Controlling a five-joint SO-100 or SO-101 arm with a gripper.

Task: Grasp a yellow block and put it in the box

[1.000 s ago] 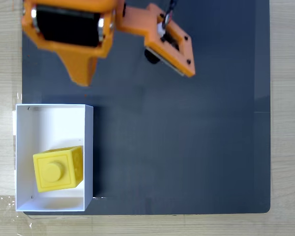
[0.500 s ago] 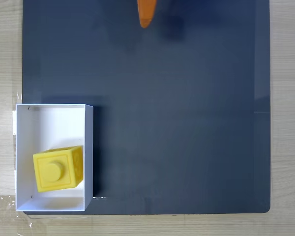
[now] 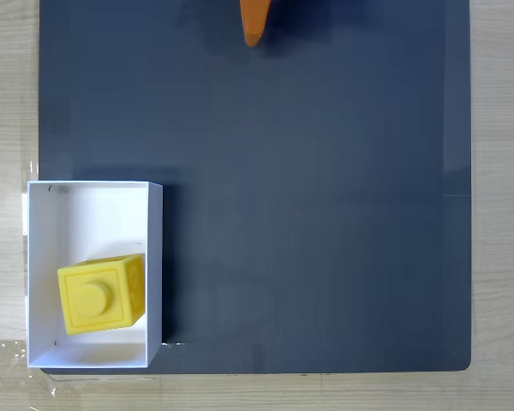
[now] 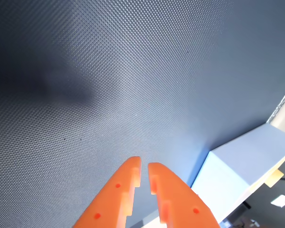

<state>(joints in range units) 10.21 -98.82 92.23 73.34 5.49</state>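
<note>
Block and box sit together at the lower left of the fixed view: the yellow block (image 3: 101, 294) lies inside the box (image 3: 44, 214), in the half nearer the bottom edge of the picture, its round stud facing up and its body turned slightly askew to the walls. The upper half of the box floor is bare white. The box itself rests across the left edge of a dark grey mat (image 3: 308, 214), with its left wall out over the pale wooden tabletop (image 3: 501, 171) that shows around the mat on the left, right and bottom. A patch of clear tape (image 3: 8, 360) glints on the wood just beside the box's lower left corner.

An orange tip of the claw (image 3: 254, 24) pokes in at the top edge of the fixed view, well apart from the box, with open mat between them. In the wrist view the claw (image 4: 144, 166) hangs above the textured mat with its two orange fingers (image 4: 118, 194) drawn narrow, only a thin slit between the tips and nothing held. A white outer wall of the box (image 4: 242, 166) stands at the lower right of that view, near the claw but not touching it. The claw's soft shadow falls on the mat to the upper left.
</note>
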